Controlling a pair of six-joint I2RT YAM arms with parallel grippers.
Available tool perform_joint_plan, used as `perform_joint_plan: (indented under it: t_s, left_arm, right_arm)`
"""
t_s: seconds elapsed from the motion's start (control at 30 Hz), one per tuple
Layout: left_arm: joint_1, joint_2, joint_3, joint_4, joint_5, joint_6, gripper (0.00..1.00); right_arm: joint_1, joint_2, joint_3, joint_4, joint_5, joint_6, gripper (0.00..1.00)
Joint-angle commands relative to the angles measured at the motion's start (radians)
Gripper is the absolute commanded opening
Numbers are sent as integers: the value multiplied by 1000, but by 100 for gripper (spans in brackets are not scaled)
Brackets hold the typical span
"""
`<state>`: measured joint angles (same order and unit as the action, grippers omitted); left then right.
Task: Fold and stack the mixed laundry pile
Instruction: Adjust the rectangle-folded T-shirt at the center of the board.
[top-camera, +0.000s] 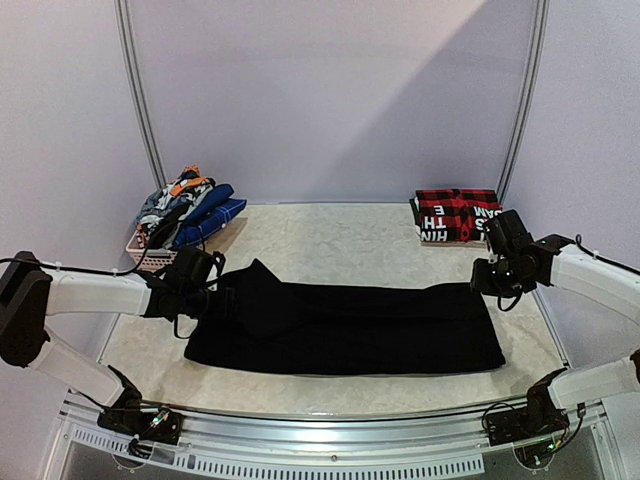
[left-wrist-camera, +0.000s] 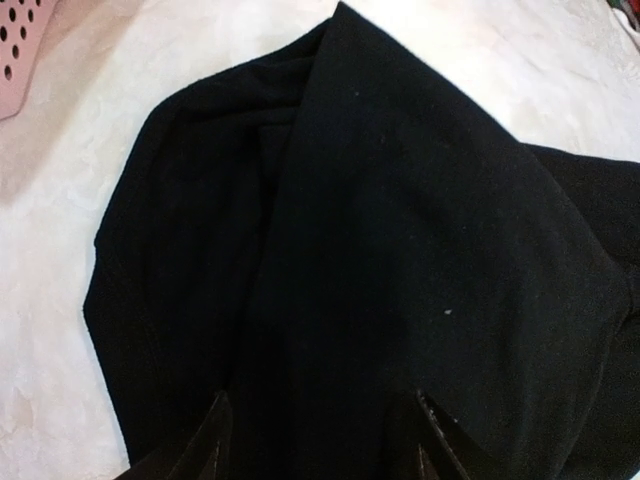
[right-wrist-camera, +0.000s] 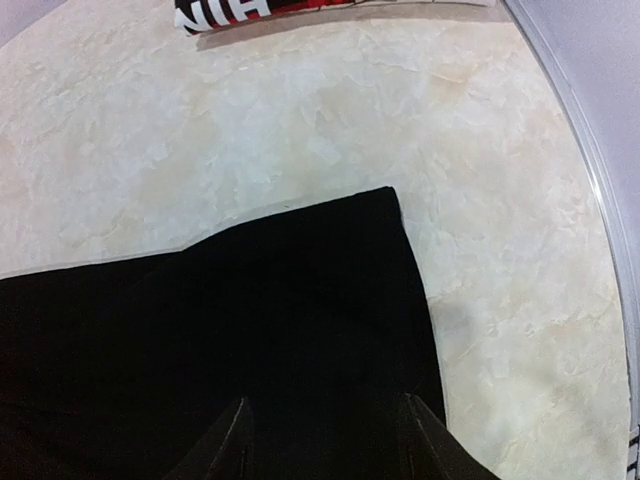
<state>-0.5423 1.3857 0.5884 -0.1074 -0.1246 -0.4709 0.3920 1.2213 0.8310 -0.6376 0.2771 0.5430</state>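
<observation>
We find the black trousers (top-camera: 350, 325) flat across the table (top-camera: 330, 240), long axis running left to right between the arms, with the left gripper (left-wrist-camera: 320, 400) spread over the bunched left end and the right gripper (right-wrist-camera: 327, 400) spread over the flat right end.

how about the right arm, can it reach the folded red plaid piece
Probably yes: the folded red plaid piece lies close behind the right tool, nothing between, and the jaws look open above the black trousers.
</observation>
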Motion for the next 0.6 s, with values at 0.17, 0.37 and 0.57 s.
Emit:
perform_joint_plan:
  t_s: [0.17, 0.37, 0.57]
  left_arm:
    - [15, 18, -24, 56, 21, 18, 60]
    - [15, 41, -16, 72, 32, 25, 60]
    - [15, 70, 2, 80, 40, 28, 59]
  right_arm:
    - [4, -90, -59, 150, -70, -35, 58]
    - [4, -76, -61, 190, -72, -44, 60]
    - [4, -39, -59, 213, -83, -52, 60]
